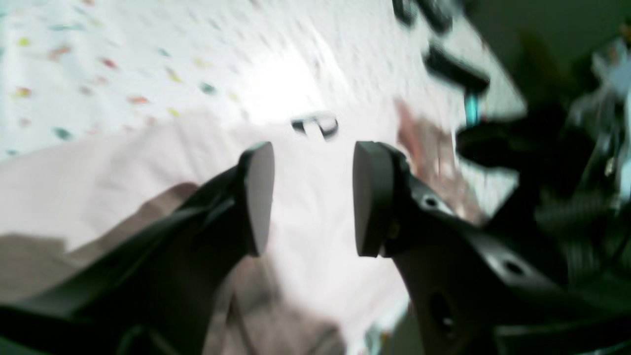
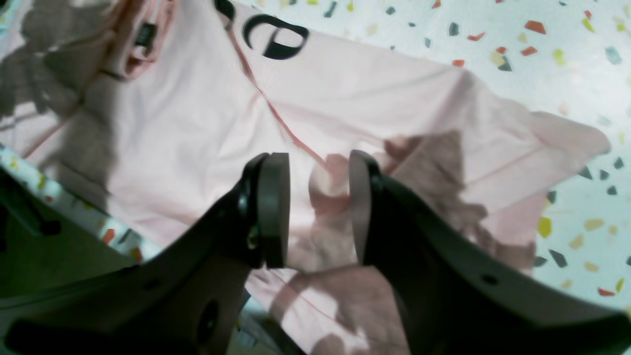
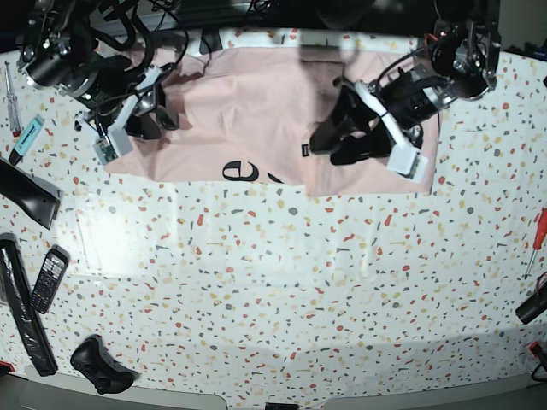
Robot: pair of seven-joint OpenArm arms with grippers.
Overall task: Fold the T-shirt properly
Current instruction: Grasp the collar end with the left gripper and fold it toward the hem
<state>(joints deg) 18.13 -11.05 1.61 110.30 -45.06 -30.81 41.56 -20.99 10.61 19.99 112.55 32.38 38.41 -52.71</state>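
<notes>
The pale pink T-shirt (image 3: 248, 111) lies spread across the far part of the speckled table, with black lettering (image 3: 244, 171) at its near edge. My left gripper (image 3: 329, 147) hovers over the shirt's right part. In the blurred left wrist view it (image 1: 313, 172) is open, with only flat pink cloth (image 1: 98, 177) beneath the gap. My right gripper (image 3: 161, 120) is at the shirt's left edge. In the right wrist view it (image 2: 318, 170) is open, its pads apart above the T-shirt (image 2: 197, 123).
On the table's left side lie a handset (image 3: 49, 278), a long black bar (image 3: 21, 312), a game controller (image 3: 98, 359) and a teal marker (image 3: 30, 137). A red screwdriver (image 3: 537, 231) lies at the right edge.
</notes>
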